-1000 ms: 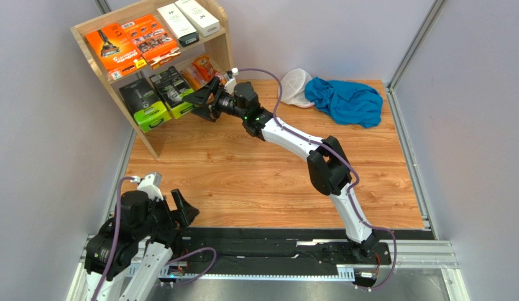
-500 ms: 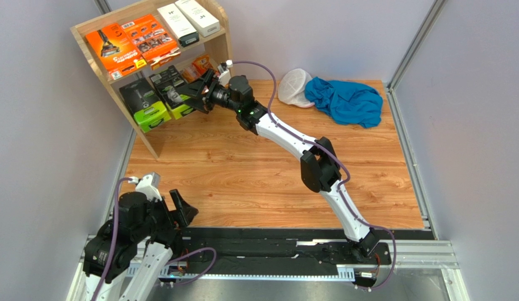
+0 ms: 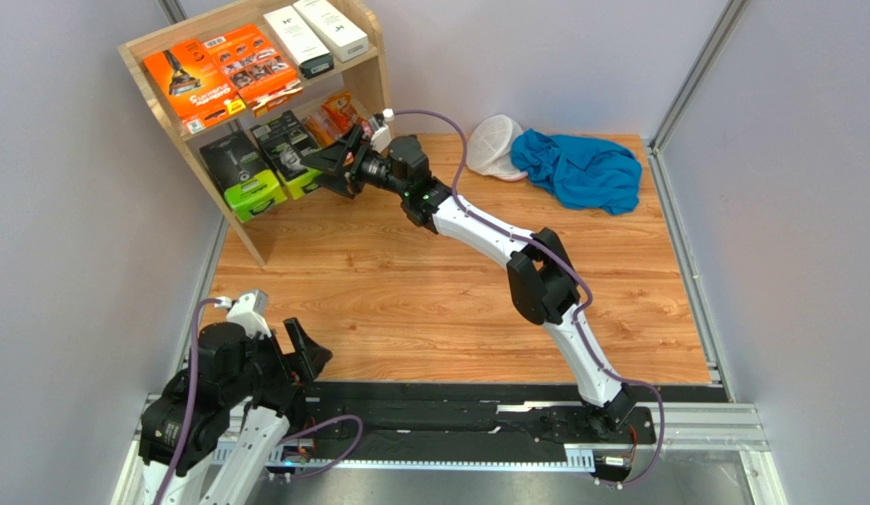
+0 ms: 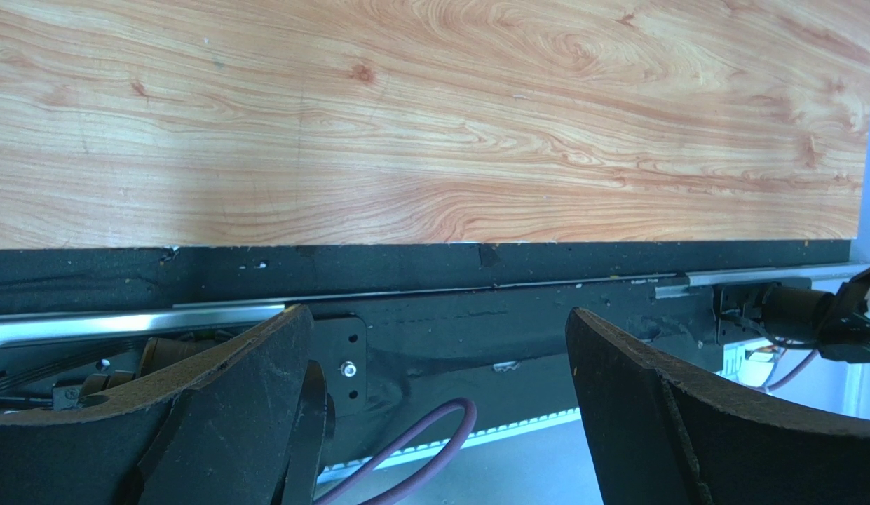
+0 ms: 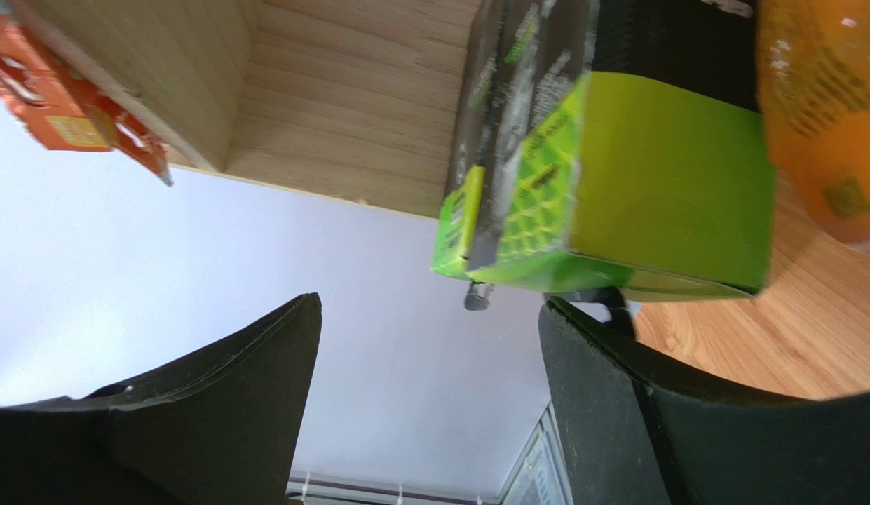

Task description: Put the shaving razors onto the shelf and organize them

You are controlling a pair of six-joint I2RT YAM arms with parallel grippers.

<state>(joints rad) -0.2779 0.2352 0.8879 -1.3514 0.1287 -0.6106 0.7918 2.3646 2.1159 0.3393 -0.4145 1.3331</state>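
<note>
The light-wood shelf (image 3: pixel 378 76) stands at the back left. Its top tier carries two flat orange razor packs (image 3: pixel 212 72) and two white boxes (image 3: pixel 315 35). On the lower tier are two black-and-lime packs (image 3: pixel 244 177) and small orange packets (image 3: pixel 339 110). My right gripper (image 3: pixel 334 168) is open at the front of the lower tier. In the right wrist view its gap (image 5: pixel 428 307) holds nothing, and one fingertip (image 5: pixel 576 326) sits just under a lime pack (image 5: pixel 639 189) beside an orange packet (image 5: pixel 829 116). My left gripper (image 4: pixel 439 316) is open over the table's near edge.
A blue cloth (image 3: pixel 581 168) and a white mesh cap (image 3: pixel 494 142) lie at the back right of the wooden table (image 3: pixel 407 284). Grey walls close in the sides. A black rail (image 4: pixel 513 274) runs along the near edge, with a purple cable (image 4: pixel 428 447) below it.
My right arm has barely moved at the shelf's lower tier, its gripper still against the lime pack's front. The left arm has not moved.
</note>
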